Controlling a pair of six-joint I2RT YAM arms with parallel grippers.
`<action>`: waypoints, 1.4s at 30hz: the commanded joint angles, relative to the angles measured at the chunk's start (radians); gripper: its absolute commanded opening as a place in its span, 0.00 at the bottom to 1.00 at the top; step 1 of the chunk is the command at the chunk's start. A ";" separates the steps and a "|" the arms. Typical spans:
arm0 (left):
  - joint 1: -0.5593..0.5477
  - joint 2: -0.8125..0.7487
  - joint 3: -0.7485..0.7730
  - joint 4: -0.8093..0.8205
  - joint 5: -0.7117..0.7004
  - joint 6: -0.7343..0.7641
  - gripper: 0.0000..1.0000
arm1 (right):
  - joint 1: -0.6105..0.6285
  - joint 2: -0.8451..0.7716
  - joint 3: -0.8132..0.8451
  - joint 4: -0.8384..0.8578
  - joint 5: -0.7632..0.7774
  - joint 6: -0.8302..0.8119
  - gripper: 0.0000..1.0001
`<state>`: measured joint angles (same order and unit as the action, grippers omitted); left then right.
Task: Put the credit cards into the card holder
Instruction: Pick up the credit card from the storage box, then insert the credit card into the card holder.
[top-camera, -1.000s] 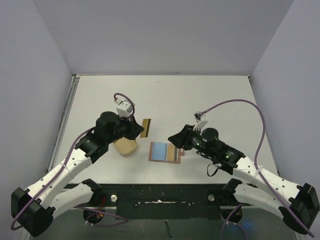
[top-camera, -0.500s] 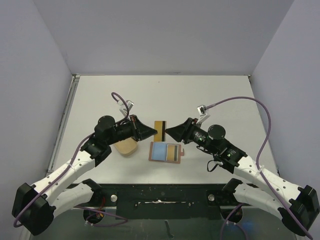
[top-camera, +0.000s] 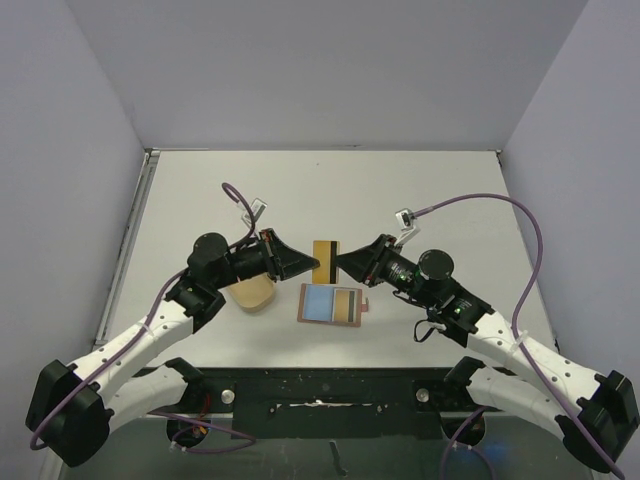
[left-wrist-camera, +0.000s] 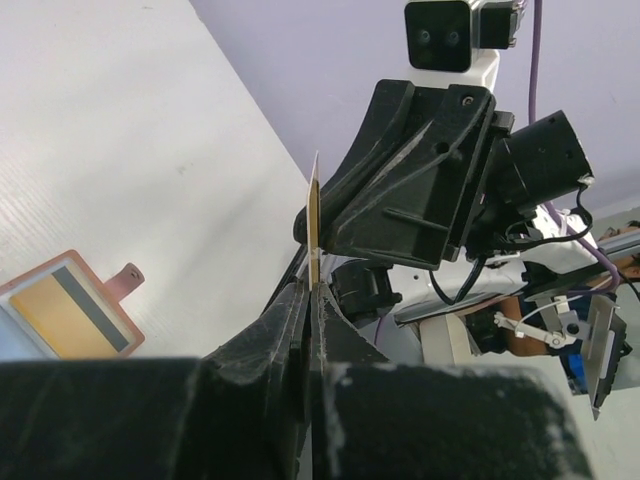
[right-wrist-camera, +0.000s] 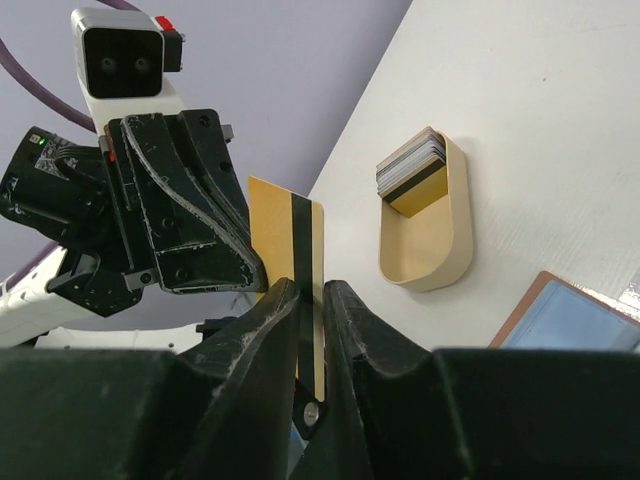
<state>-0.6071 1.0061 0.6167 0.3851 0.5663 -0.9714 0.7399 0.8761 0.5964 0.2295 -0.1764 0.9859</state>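
A: Diff vs 1 s ago?
B: Both arms rose, left also swung inward. Gold card (top-camera: 324, 261) was by tan case (top-camera: 250, 294), now off table betw. grippers, near open card holder (top-camera: 358, 312).
A: Grippers?
B: Left gripper (top-camera: 308, 264) clenched on card. Right gripper (top-camera: 342, 264) straddles its other edge, jaws narrower; can't tell if gripping.

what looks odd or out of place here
Only the gold card: it hangs in mid-air, pinched by the left gripper, its other end between the fingers of the right gripper, just beyond the open card holder. Nothing looks spilled or damaged.
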 joint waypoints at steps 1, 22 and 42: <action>0.000 -0.004 -0.006 0.077 0.024 -0.020 0.00 | -0.008 -0.013 -0.014 0.099 -0.019 0.015 0.15; 0.000 -0.004 0.037 -0.291 -0.239 0.145 0.44 | -0.026 -0.062 -0.093 -0.023 0.074 -0.001 0.00; -0.187 0.280 0.133 -0.538 -0.581 0.260 0.15 | -0.143 0.253 -0.108 -0.089 -0.083 -0.001 0.00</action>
<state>-0.7513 1.2503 0.6876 -0.1204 0.0662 -0.7444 0.6178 1.0954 0.5026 0.0605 -0.1890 0.9760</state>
